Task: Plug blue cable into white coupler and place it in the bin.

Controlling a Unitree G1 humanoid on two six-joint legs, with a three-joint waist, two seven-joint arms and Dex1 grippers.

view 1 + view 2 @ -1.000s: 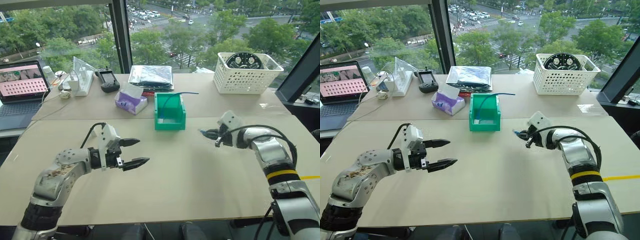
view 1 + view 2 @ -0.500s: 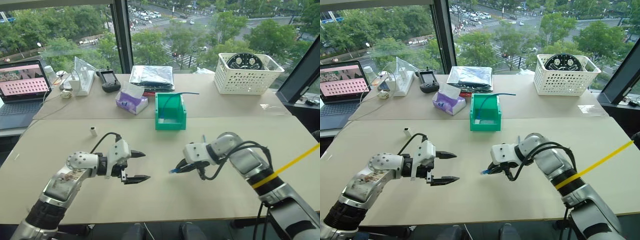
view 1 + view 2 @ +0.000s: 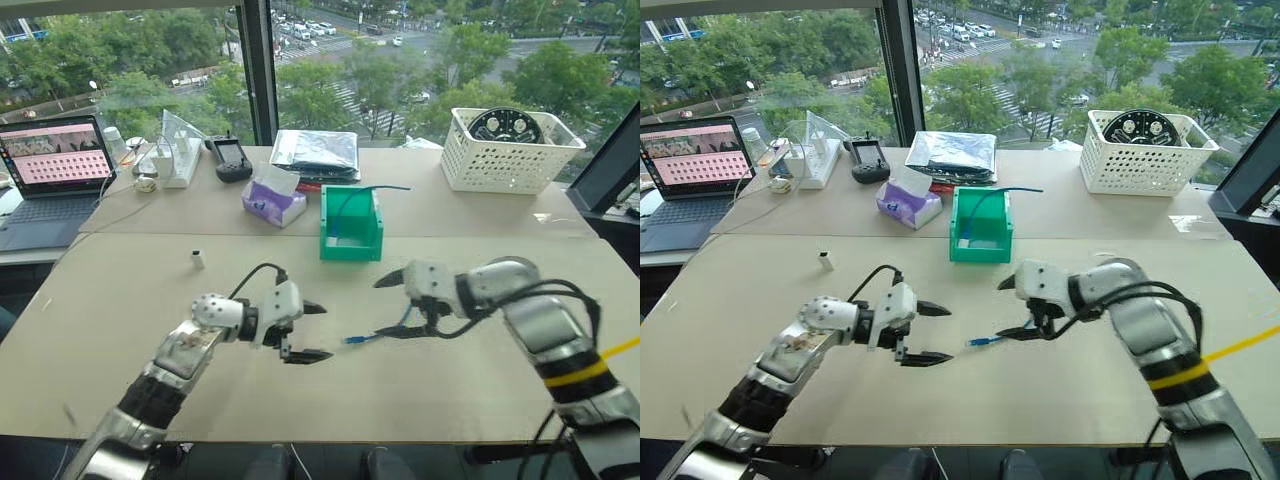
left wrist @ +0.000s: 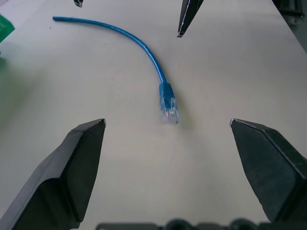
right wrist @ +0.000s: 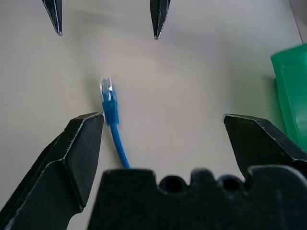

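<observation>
Both grippers stand wide, holding nothing; blue cable point(image 4: 144, 48) lies loose on the table point(image 3: 450, 390), plug between left gripper point(image 3: 307, 331) and right gripper point(image 3: 392, 306); step judged: picking the cable up; next needs a pinch behind the plug; white coupler point(image 3: 198, 260) sits well left of the cable, bin point(image 3: 351, 225) beyond it; windows behind.

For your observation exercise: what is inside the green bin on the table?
A thin blue cable arches out of the green bin, one end down inside, the other sticking out past its rim. The bin's floor is partly hidden by its walls, so not everything lying there can be seen.
</observation>
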